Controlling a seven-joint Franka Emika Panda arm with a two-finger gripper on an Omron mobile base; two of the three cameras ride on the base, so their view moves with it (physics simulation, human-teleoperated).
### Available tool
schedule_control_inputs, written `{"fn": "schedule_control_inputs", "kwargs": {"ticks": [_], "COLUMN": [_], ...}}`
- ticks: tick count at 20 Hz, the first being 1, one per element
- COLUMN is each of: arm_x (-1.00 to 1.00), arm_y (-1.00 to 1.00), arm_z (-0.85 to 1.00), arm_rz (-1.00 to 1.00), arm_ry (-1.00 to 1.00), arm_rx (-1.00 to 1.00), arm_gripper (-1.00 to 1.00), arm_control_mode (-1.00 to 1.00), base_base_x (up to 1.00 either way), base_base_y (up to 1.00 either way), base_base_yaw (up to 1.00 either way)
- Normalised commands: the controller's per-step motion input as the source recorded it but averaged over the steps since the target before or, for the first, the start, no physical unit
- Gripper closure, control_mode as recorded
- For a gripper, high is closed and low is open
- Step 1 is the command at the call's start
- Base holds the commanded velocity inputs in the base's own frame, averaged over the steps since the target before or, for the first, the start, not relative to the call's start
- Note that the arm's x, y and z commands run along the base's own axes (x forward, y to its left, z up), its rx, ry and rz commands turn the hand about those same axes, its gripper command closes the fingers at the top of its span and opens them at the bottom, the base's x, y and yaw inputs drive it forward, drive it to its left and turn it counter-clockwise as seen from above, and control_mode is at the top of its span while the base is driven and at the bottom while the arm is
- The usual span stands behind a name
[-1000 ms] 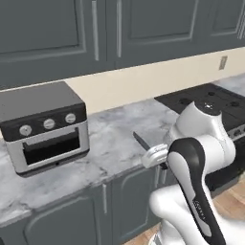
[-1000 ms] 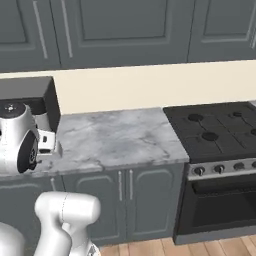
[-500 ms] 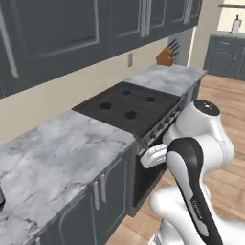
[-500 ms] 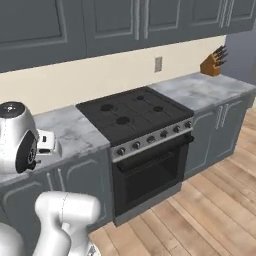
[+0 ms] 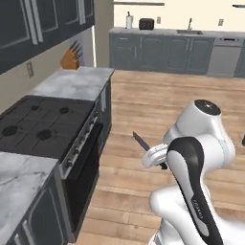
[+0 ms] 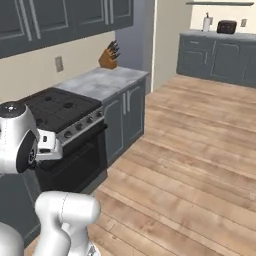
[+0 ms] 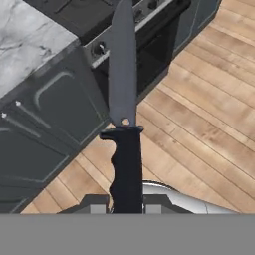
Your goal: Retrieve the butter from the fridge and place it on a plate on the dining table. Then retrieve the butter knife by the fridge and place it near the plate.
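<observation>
My gripper [image 7: 127,205] is shut on the black handle of the butter knife [image 7: 125,149], whose long grey blade points away from the hand, over the cabinet fronts and oven. In the left base view the butter knife [image 5: 140,140] sticks out to the left of the gripper [image 5: 154,156], held in mid-air above the wood floor. The white hand [image 6: 50,144] appears beside the stove in the right base view. The butter, the fridge, the plate and the dining table are out of view.
A black stove [image 5: 39,125] with an oven below stands at the left, set into a marble counter [image 5: 74,82] that carries a knife block [image 5: 72,57]. Open wood floor [image 6: 190,150] stretches to the right. Grey cabinets with a toaster [image 5: 146,23] line the far wall.
The base has turned, so the whole view swept from the toaster-oven counter past the stove to the open floor. The knife stays in the shut gripper.
</observation>
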Motion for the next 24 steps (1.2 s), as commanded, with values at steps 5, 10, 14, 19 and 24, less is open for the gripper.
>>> {"fn": "schedule_control_inputs", "kwargs": {"ticks": [5, 10, 14, 19, 24], "arm_x": [0.00, 0.00, 0.00, 0.00, 0.00], "arm_y": [0.00, 0.00, 0.00, 0.00, 0.00], "arm_z": [0.00, 0.00, 0.00, 0.00, 0.00], "arm_rz": [0.00, 0.00, 0.00, 0.00, 0.00], "arm_ry": [0.00, 0.00, 0.00, 0.00, 0.00], "arm_rx": [0.00, 0.00, 0.00, 0.00, 0.00], "arm_gripper": [1.00, 1.00, 1.00, 1.00, 1.00], "arm_control_mode": [1.00, 1.00, 1.00, 1.00, 1.00], "base_base_x": [0.36, 0.82, 1.00, 1.00, 1.00], "base_base_y": [-0.53, -0.20, 0.00, 0.00, 0.00], "base_base_yaw": [-0.68, -0.52, -0.36, -0.32, -0.29]}}
